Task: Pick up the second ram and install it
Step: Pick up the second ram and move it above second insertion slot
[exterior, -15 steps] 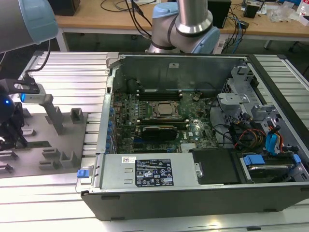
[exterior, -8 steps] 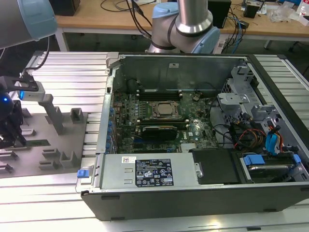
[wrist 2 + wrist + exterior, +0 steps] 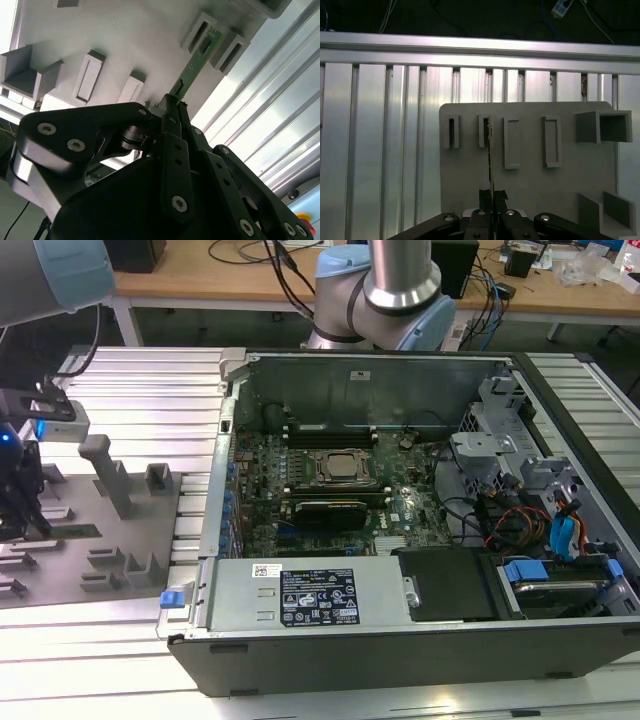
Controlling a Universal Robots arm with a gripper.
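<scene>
Evidently our fingers (image 3: 170,131) pinch one end of the second ram (image 3: 201,54), edge-up above the grey holder plate (image 3: 125,30); we fear this off-centre grip lets it twist and jam

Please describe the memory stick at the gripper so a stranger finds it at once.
Beside the open computer case, on the exterior view's left, lies a grey fixture plate. The second ram is held on edge above it, one end in the gripper. It is the only thin green board there; its neighbours are grey plastic.
</scene>
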